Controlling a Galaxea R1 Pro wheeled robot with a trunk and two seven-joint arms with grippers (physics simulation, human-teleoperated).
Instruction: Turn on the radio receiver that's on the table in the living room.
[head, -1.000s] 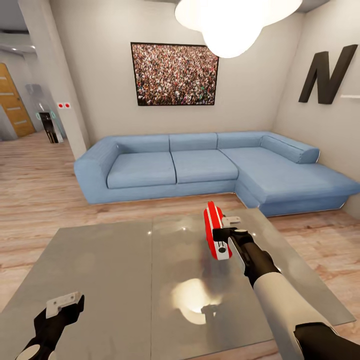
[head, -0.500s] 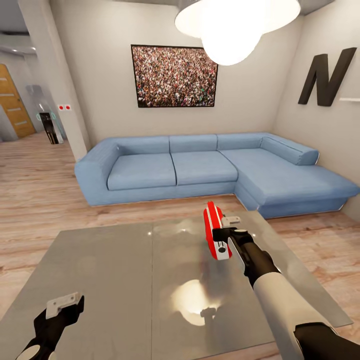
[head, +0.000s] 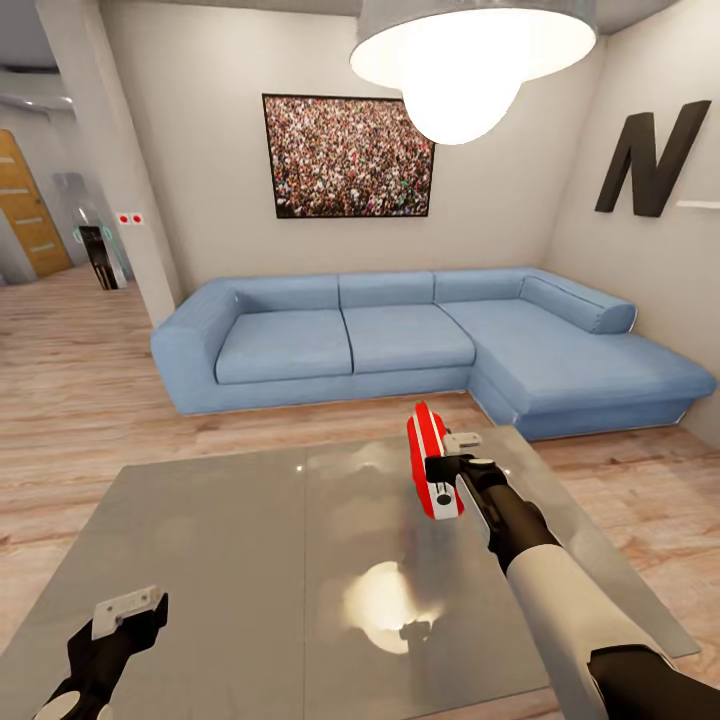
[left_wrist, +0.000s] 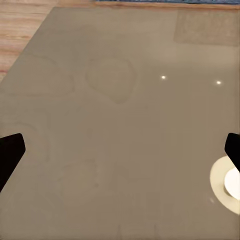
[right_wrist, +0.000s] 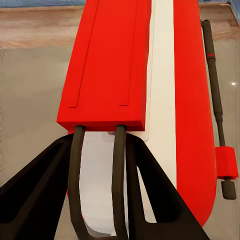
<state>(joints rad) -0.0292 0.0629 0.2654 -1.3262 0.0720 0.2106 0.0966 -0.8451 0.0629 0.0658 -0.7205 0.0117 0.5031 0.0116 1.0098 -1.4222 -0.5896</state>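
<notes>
The red radio receiver (head: 432, 470) is held on its narrow edge by my right gripper above the right half of the grey glossy table (head: 230, 540). Its white side band and thin antenna (right_wrist: 215, 100) run along it in the right wrist view, where the radio (right_wrist: 145, 75) is very close. My right gripper (head: 452, 468) is at the radio's right side, touching it. In the right wrist view, this gripper (right_wrist: 100, 145) has its dark fingers drawn together against the radio's near end. The dial is hidden. My left gripper (head: 125, 615) hovers open over the table's near left corner, fingers wide apart above bare tabletop (left_wrist: 110, 125).
The living room has a blue L-shaped sofa (head: 400, 335) beyond the table. A crowd picture (head: 348, 155) and a black "N" (head: 650, 158) hang on the walls. A lit dome pendant lamp (head: 465, 50) hangs overhead. Wood floor surrounds the table, with a doorway (head: 25, 205) at far left.
The whole picture has shifted slightly, so the lamp and the table's near edge sit lower: the camera moved. Both arms and the radio hold their places.
</notes>
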